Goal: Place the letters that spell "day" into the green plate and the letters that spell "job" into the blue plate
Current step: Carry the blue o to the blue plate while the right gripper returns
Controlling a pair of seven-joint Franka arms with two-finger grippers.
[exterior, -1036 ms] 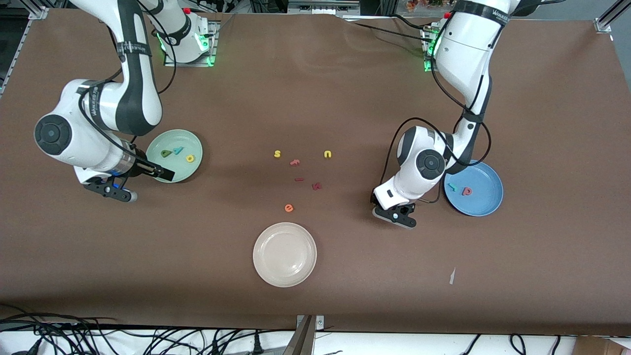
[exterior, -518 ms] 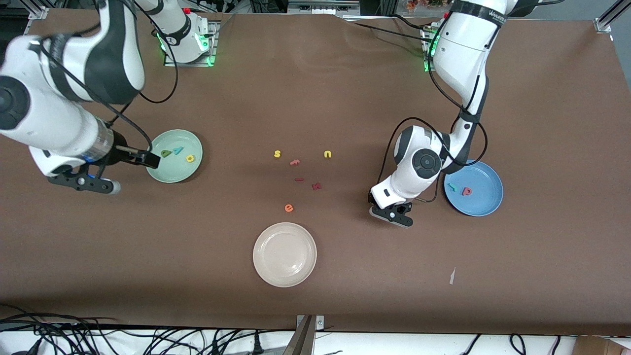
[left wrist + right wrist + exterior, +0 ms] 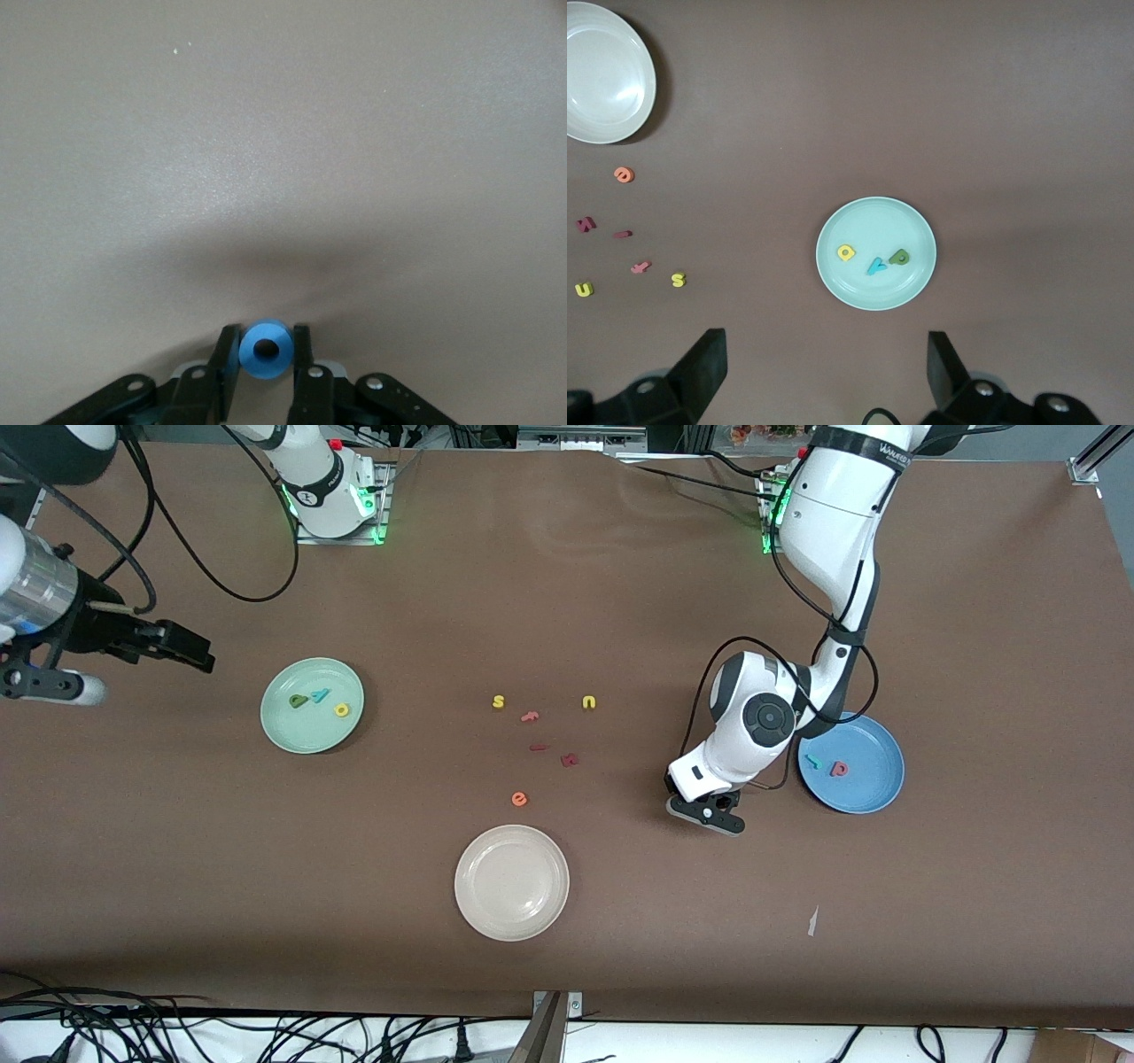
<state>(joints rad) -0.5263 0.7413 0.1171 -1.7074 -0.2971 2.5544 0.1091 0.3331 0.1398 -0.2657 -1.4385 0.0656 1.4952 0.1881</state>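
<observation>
Three "day" letters already in green plate (image 3: 312,705), left of centre in front view: yellow "d" (image 3: 342,709), dark green "a" (image 3: 299,701), teal "y" (image 3: 319,695). That word done. Blue plate (image 3: 850,763), at right, holds teal "j" (image 3: 812,761) and salmon "b" (image 3: 838,768). Left pincer (image 3: 264,352) low on table just beside blue plate, fingers pinching blue "o" (image 3: 265,349). Right pincer (image 3: 824,367) spread wide, empty, raised at upper left of frame, waiting. Left to do, as I judge: carry "o" into blue plate.

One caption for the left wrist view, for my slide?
Left pincer shut on the blue "o" just above the brown table.
</observation>
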